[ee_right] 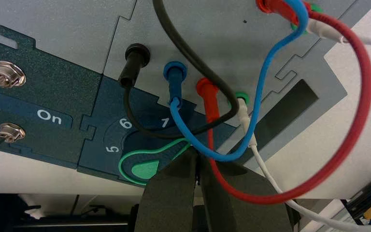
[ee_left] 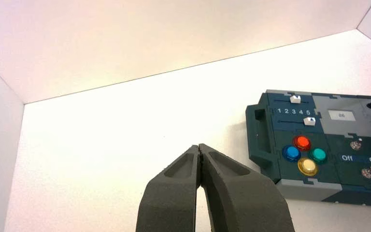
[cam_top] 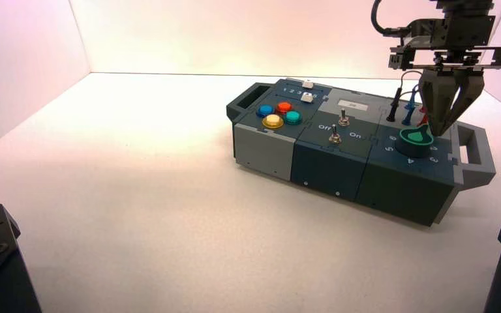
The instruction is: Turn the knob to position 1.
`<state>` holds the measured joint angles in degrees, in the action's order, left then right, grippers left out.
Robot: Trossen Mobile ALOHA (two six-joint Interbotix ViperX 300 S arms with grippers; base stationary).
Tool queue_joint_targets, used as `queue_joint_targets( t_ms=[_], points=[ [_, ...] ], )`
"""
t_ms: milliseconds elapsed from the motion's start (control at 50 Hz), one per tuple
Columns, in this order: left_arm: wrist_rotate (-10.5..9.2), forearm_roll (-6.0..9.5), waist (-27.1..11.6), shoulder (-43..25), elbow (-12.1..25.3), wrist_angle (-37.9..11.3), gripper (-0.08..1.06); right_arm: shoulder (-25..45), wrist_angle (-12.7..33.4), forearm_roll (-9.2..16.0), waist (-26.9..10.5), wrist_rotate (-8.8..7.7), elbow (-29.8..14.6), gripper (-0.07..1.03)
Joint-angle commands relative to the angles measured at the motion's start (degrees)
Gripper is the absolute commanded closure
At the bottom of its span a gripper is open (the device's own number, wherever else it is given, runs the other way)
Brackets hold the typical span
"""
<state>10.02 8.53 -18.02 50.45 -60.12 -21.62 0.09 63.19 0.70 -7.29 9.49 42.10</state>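
the right end effector [cam_top: 438, 133] was down at the knob [cam_top: 412, 150], its tips closed together beside the narrow end of the pointer [ee_right: 145, 169], and from where i stood they seemed to touch its edge. the knob sat on the dark panel at the right end of the box [cam_top: 330, 164], just in front of the plugged wires [cam_top: 408, 112].

i guessed it would feel light and stiff, turning in place with some drag, the smooth rim likely to slip under a careless push. the best hold looked to be across the pointer's sides near the narrow end; the loops of wire could snag.

it was a round, dark-green dial, its teardrop top edged in brighter green, with a small mint drop inside. the white 1 [ee_right: 165, 123] showed on the ring beyond it, off the pointer's line, so some turning probably remained.

the left end effector [ee_left: 197, 146], closed on nothing, waited over the bench [cam_top: 137, 195], well apart from the box.
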Motion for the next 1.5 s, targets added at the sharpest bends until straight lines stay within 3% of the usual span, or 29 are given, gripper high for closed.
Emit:
queue_joint_targets(
  t_ms=[20, 1500],
  points=[
    [0.26, -0.09, -0.4, -0.1, 0.6, 0.7, 1.01, -0.4, 0.1, -0.1, 0.4, -0.09, -1.6, 0.99],
    [0.44, -0.09, -0.4, 0.5, 0.4, 0.8, 1.01, 0.8, 0.5, 0.3, -0.2, -0.26, -2.9, 0.99]
  ],
)
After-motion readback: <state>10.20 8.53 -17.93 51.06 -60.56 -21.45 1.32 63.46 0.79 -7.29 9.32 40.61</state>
